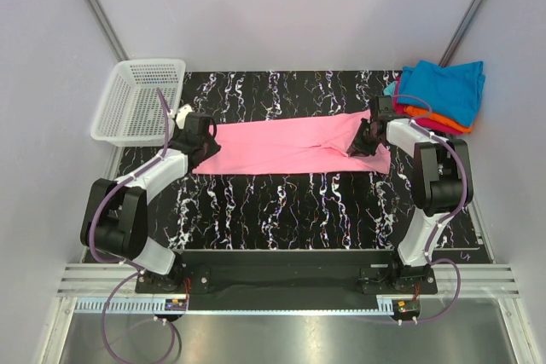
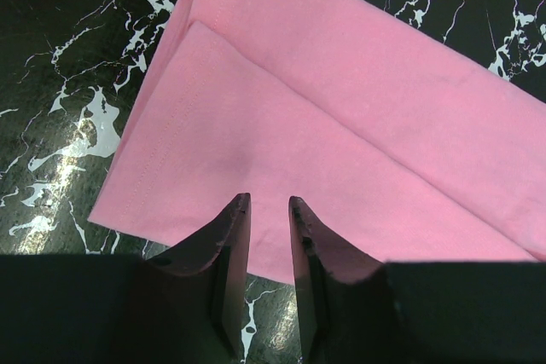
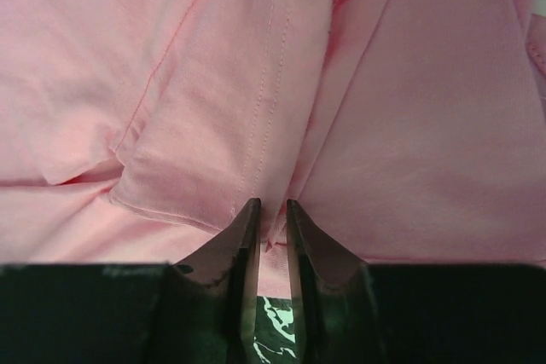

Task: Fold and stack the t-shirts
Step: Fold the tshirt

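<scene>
The pink t-shirt (image 1: 290, 147) is laid across the middle of the black marbled surface (image 1: 299, 206), folded lengthwise into a long band. At its left end a flap with a stitched hem is lapped over the lower layer. The other t-shirts (image 1: 444, 91), teal-blue over orange and magenta, are stacked at the far right corner, near the band's right end. A white basket (image 1: 136, 100) is set at the far left. The left jaws are held slightly parted over the left hem, with nothing caught between them. The right jaws are likewise narrowly parted at a rumpled ridge beside a double-stitched seam, with no cloth seen nipped. The cloth is judged light, limp and quick to wrinkle or slide. Hold is best taken at the doubled end corners, both layers pinched together, so the fold is not dragged open.
</scene>
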You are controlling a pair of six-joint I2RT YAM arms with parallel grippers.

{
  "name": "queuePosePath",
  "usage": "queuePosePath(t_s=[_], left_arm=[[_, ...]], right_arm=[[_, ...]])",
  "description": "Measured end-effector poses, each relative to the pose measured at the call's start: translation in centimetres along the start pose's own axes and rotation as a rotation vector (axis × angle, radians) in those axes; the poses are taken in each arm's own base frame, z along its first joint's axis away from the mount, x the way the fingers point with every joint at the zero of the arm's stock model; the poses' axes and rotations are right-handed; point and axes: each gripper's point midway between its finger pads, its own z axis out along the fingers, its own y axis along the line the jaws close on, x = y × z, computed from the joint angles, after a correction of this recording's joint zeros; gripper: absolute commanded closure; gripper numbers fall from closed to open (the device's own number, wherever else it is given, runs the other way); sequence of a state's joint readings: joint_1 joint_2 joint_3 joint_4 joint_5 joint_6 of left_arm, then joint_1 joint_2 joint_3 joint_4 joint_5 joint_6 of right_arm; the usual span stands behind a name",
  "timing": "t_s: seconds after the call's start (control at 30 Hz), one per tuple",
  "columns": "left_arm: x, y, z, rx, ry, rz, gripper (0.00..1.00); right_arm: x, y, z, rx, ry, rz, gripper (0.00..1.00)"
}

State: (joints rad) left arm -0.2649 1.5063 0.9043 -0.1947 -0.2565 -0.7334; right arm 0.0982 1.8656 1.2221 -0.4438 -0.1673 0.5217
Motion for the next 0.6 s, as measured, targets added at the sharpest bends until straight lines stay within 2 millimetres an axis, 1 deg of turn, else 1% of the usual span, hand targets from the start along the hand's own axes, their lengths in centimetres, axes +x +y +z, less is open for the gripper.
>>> queuePosePath(t_s=[0.07,0.1,0.23,0.37,0.6], left_arm=[[0.0,0.0,0.0,0.000,0.000,0.000,0.71],[0.0,0.0,0.0,0.000,0.000,0.000,0.71],[0.0,0.0,0.0,0.000,0.000,0.000,0.71],[0.0,0.0,0.0,0.000,0.000,0.000,0.71],[0.0,0.0,0.0,0.000,0.000,0.001,0.71]], right_arm=[[0.0,0.0,0.0,-0.002,0.001,0.001,0.79],[0.0,0.1,0.0,-0.003,0.002,0.002,0.87],[0.2,0.3,0.0,-0.018,0.010,0.007,1.00],[0.2,0.7,-0.1,-0.033,0.018,0.009,1.00],[-0.8,1.5,-0.5,-0.052,-0.006,0.002,1.00]])
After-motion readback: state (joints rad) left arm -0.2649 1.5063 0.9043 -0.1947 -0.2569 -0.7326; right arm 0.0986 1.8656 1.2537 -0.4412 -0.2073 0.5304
